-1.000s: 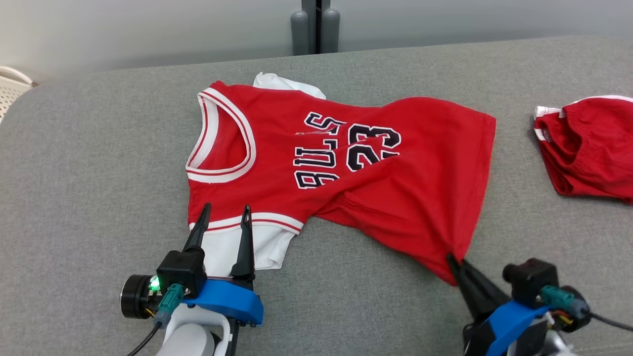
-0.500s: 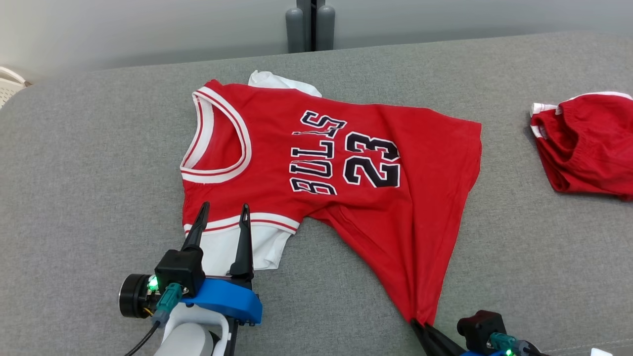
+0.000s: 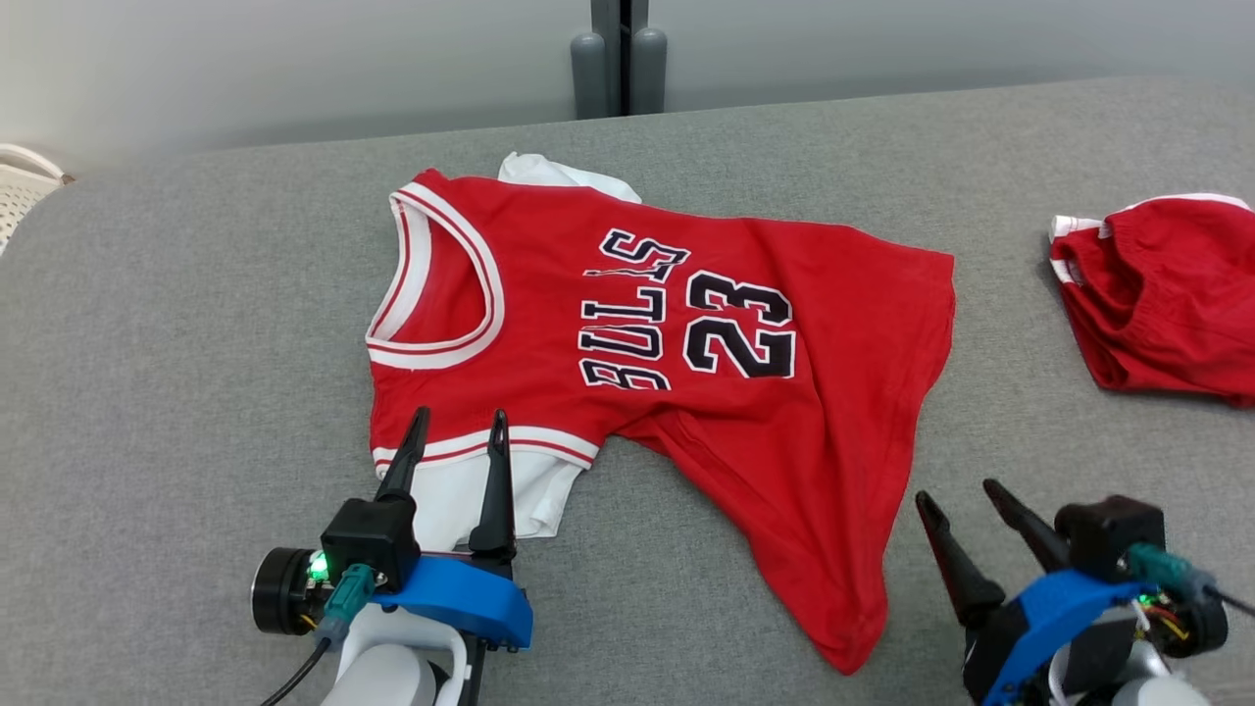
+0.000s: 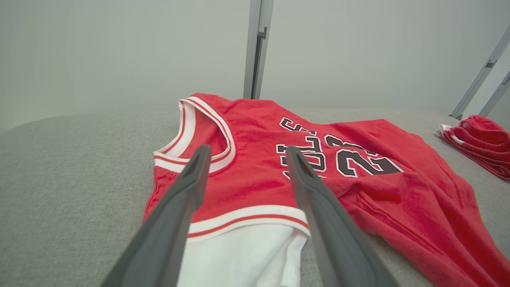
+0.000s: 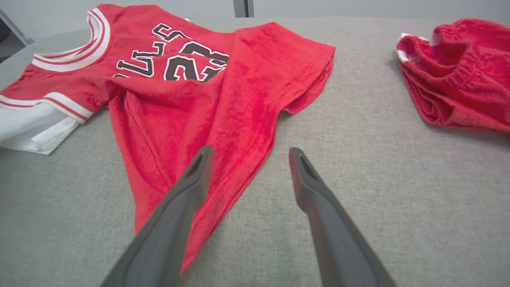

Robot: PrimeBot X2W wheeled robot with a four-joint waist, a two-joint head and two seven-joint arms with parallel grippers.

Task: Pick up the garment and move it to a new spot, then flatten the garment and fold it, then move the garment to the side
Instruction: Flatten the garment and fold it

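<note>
Jersey point(image 3: 667, 363) lies mid-table point(image 3: 176, 324), collar toward the left edge. Its hem corner is drawn to a point at the near edge, with diagonal creases across the body.

Left end effector point(image 3: 461, 415): jaws spread, empty, over the striped armhole band and white sleeve point(image 3: 471, 495).

Right end effector point(image 3: 956, 490): jaws spread, empty, just beside the pointed corner.

Risks:
- Folding now would likely set the creases.
- A left pinch may catch only the white layer and drag it out.
- Red shorts point(image 3: 1167, 294) at the right edge could crowd the set-aside spot.
</note>
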